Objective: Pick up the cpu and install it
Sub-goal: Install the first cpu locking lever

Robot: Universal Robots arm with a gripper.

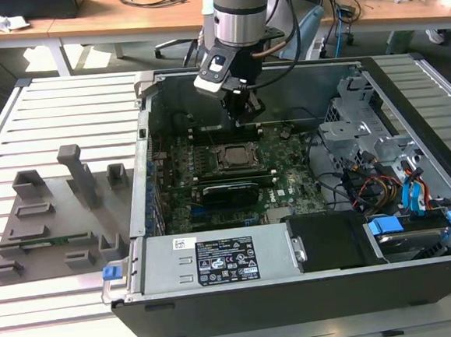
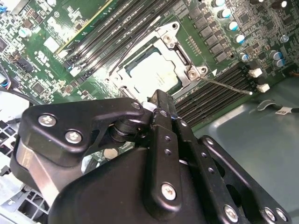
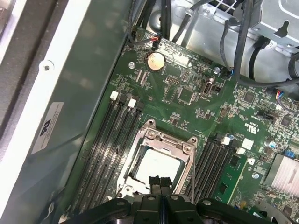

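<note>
Wooden desks are seen in the bkgd. In front, an open pc case is laid on its side on a white slatted table. A grey fixture is set at 9 o'clock of the case, on the exterior view's left. Inside, the motherboard is exposed, w/ a psu at 6 o'clock of it. The cpu is seated in the socket frame mid-board, silvery top up. The gripper is positioned over the board, at approx. 12 o'clock of the socket in the exterior view. Its jaws are pressed together, w/ nothing pinched. Contact w/ the cpu can't be told.
</note>
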